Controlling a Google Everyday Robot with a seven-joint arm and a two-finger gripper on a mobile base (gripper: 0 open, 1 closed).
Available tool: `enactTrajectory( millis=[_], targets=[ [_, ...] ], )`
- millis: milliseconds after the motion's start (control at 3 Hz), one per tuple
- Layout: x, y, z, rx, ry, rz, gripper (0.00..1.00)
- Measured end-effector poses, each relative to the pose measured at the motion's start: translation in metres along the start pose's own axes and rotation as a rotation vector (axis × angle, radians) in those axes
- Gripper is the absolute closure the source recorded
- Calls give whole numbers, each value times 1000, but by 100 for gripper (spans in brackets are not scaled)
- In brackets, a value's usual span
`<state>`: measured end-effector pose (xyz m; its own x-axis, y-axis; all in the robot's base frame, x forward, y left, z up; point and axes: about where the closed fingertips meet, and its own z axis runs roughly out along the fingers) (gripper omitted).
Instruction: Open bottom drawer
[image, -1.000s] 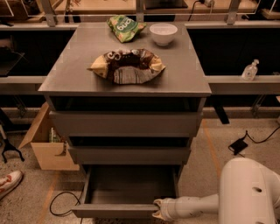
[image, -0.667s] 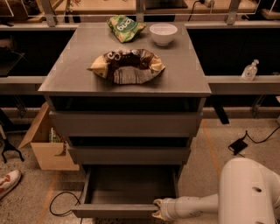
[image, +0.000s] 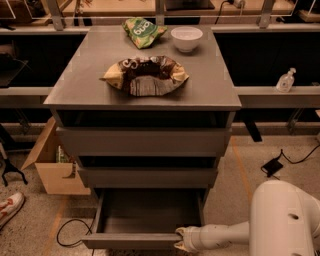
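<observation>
Our pincer (image: 181, 240) sits low, right against the right end of the bottom drawer (image: 130, 241), which is pulled out with its tray showing. We can't tell if the pincer is gripping it. The table (image: 212, 87) carries a brown snack bag (image: 145, 75), a green bag (image: 142, 31) and a white bowl (image: 186, 38). A cardboard box (image: 52, 172) sits on the floor to the left.

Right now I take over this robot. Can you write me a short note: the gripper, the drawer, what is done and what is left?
Gripper: low, at the right end of the bottom drawer's front.
Bottom drawer: pulled well out of the cabinet; nothing shows inside it.
Done: the drawer is open.
Left: probably only to take the arm away from the drawer front.
</observation>
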<state>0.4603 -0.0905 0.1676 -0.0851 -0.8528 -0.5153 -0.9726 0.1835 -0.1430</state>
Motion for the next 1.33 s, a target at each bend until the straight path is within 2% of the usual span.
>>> enactTrajectory(
  millis=[333,667,1000,1333],
  targets=[
    [1,1,-6,3,-2,-2,4],
    [6,-4,-32,46,0,12,0],
    [10,-15,-69,110,8,7,0],
    [11,-43,-115,176,13,-24,0]
  ],
)
